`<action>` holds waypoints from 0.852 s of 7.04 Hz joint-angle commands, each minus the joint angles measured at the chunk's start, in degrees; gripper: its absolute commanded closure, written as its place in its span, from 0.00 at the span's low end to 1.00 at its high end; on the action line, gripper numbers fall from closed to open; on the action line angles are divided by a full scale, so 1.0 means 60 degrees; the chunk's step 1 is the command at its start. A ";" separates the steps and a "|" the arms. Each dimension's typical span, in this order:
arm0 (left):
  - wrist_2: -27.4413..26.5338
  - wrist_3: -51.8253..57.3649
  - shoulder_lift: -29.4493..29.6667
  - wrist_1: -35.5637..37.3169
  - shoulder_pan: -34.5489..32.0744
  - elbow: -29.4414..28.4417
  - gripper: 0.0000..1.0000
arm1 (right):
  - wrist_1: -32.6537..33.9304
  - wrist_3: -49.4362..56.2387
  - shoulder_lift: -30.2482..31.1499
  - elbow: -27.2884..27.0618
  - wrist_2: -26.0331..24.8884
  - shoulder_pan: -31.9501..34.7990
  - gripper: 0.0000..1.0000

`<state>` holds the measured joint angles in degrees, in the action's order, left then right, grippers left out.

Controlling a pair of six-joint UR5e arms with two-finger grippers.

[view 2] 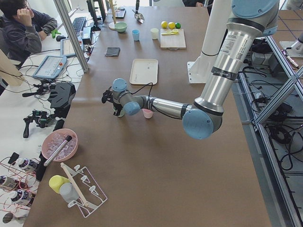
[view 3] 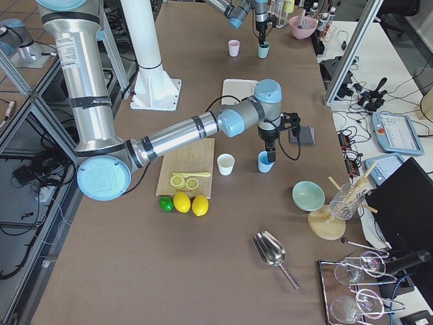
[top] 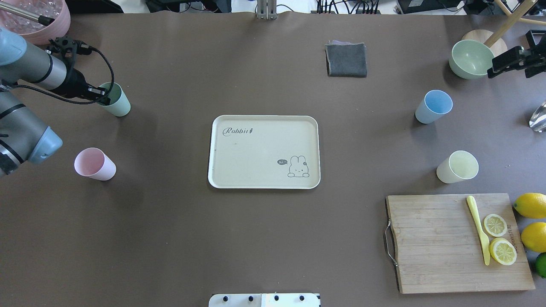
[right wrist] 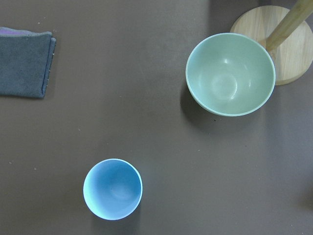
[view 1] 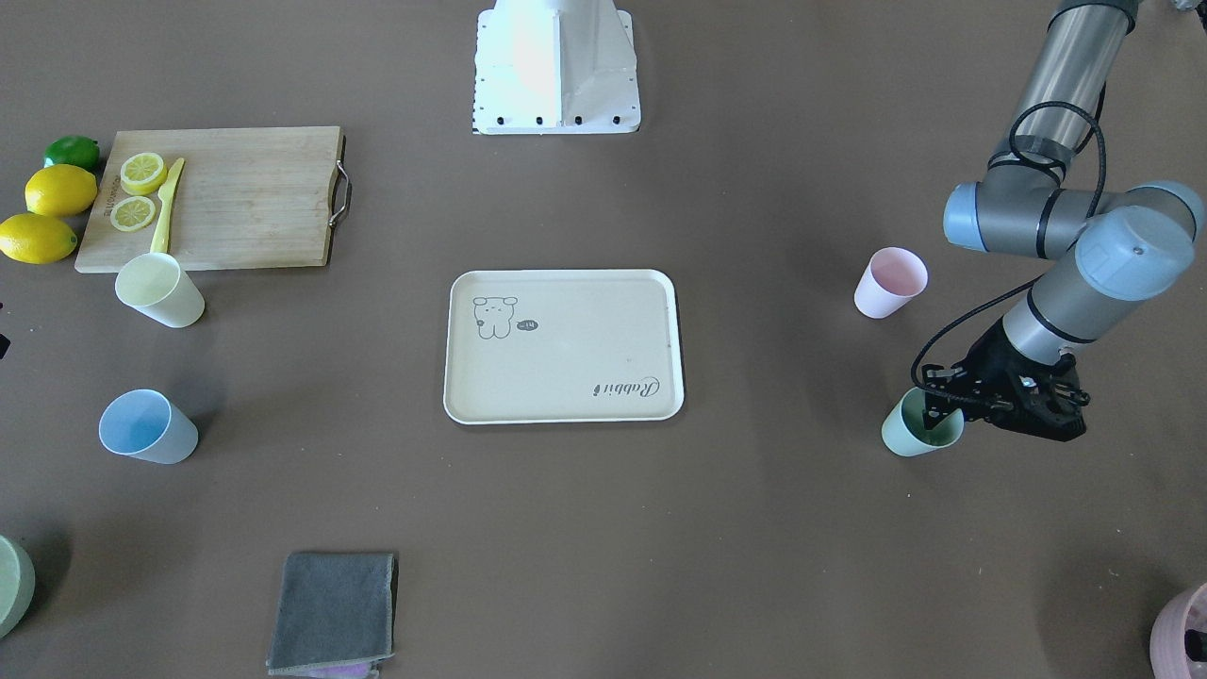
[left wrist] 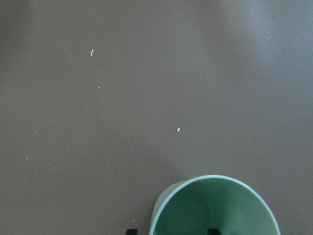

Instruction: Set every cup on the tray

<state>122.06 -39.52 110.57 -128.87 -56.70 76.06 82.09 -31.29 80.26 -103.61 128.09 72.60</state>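
- The left tool (top: 100, 94) is set at the green cup (top: 118, 101), which stands left of the tray (top: 264, 149), toward its far side.
- In the left wrist view the tool's tips are seen apart, one inside the cup and one outside. The wall lies between them and is not yet pinched.
- The cup stands upright, mouth up. A squeeze on its wall and a carry rightward to the tray is judged to be the next move.
- The pink cup (top: 94, 164) also stands left of the tray, toward its near side. The left arm is the nearer one for both.
- The blue cup (top: 434, 106) and yellow cup (top: 458, 167) stand well right of the tray.
- The right tool (view 3: 268, 147) hangs above the blue cup. It is apart.
- Nothing is borne by the tray. All four cups are seen empty, upright on the counter (top: 170, 238).
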 commanded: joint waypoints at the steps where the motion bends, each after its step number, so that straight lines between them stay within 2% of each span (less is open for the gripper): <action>1: -0.0085 -0.0005 0.0072 -0.0012 0.0090 0.0096 1.00 | 0.0000 0.0000 0.0012 -0.0003 0.0010 0.0000 0.00; 2: 0.0017 -0.0136 0.0102 0.0191 0.0104 0.0531 1.00 | 0.0000 0.0000 0.0026 -0.0002 0.0010 0.0000 0.00; 4: 0.0003 -0.0225 0.0640 0.2611 0.0119 0.1978 1.00 | 0.0000 0.0029 0.0056 -0.0003 0.0010 0.0000 0.00; 5: -0.0098 -0.1385 0.1021 0.3133 0.0583 0.2319 1.00 | 0.0000 0.0015 0.0070 -0.0031 0.0010 0.0000 0.00; 6: -0.0506 -0.2455 0.1532 0.3167 0.1429 0.2250 1.00 | 0.0000 0.0015 0.0085 -0.0017 0.0010 0.0000 0.00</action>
<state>121.09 -47.06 116.41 -112.14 -52.91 88.56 82.09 -31.19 80.66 -103.73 128.14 72.60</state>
